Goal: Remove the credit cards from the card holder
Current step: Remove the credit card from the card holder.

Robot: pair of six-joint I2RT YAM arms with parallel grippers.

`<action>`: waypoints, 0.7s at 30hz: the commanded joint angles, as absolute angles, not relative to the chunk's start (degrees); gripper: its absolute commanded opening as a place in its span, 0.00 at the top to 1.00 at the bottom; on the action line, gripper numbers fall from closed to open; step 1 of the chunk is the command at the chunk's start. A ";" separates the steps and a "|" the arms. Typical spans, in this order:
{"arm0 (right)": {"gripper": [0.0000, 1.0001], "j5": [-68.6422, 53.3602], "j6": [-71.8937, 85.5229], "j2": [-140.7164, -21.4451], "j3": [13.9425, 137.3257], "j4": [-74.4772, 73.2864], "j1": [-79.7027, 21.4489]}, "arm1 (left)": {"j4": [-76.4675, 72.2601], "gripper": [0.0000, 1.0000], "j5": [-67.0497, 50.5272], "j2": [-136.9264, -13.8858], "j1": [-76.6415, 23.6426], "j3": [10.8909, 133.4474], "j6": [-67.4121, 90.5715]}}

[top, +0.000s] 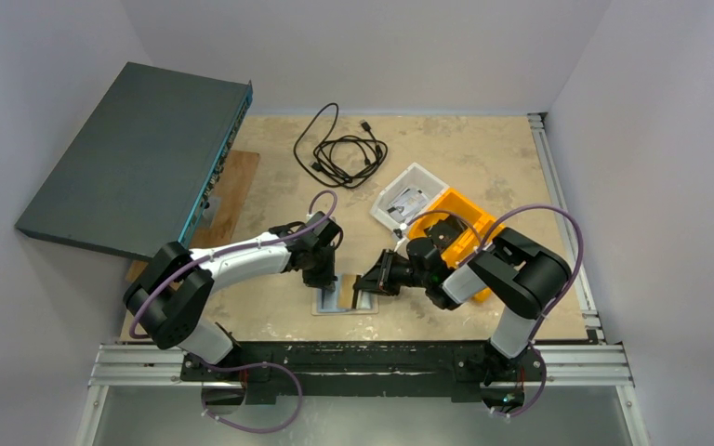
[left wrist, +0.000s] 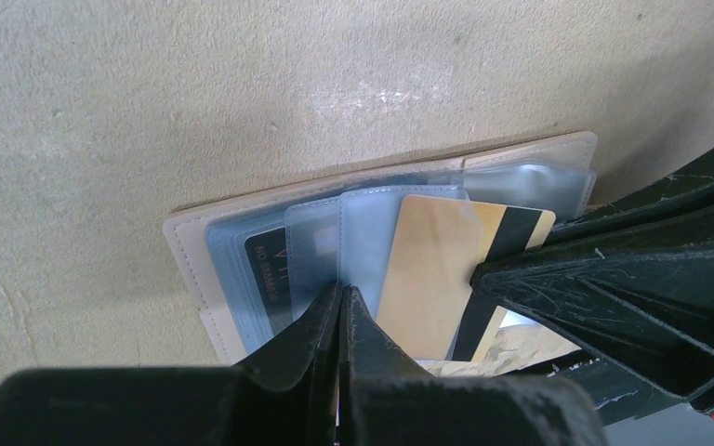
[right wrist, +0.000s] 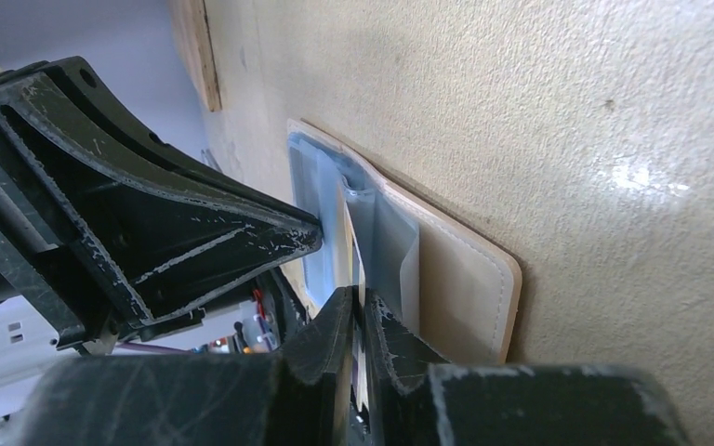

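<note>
The card holder [top: 344, 304] lies open on the table between my two grippers. In the left wrist view its cream border [left wrist: 186, 246] frames blue-grey clear sleeves. A dark card [left wrist: 265, 265] sits in one sleeve. A gold card [left wrist: 428, 269] with a black stripe sticks partway out toward the right. My left gripper [left wrist: 344, 293] is shut on a sleeve edge of the holder. My right gripper [right wrist: 361, 302] is shut on the gold card's edge, next to the holder's cream cover [right wrist: 460, 279]. In the top view the left gripper [top: 327, 279] and right gripper [top: 364, 286] almost touch.
An orange bin [top: 469, 232] and a white tray [top: 409, 200] stand just behind the right arm. A black cable [top: 339, 153] lies coiled at the back. A large dark grey flat box [top: 135, 158] leans at the left over a wooden board [top: 232, 195].
</note>
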State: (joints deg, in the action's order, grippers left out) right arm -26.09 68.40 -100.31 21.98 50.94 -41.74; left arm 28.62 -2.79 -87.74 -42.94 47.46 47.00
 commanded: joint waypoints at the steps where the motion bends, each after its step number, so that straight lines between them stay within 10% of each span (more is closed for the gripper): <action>1: 0.95 -24.77 68.11 -97.87 21.05 51.45 -42.02 | 33.03 1.00 4.48 -91.44 -43.08 44.59 46.17; 21: 1.00 -19.26 61.07 -84.89 21.04 31.15 -41.96 | 32.86 1.00 4.06 -90.86 -43.12 45.11 46.01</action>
State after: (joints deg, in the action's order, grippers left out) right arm -21.91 64.29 -88.55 20.91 37.08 -41.74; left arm 28.73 -2.74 -87.74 -42.94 47.53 47.00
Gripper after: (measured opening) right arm 0.005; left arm 0.003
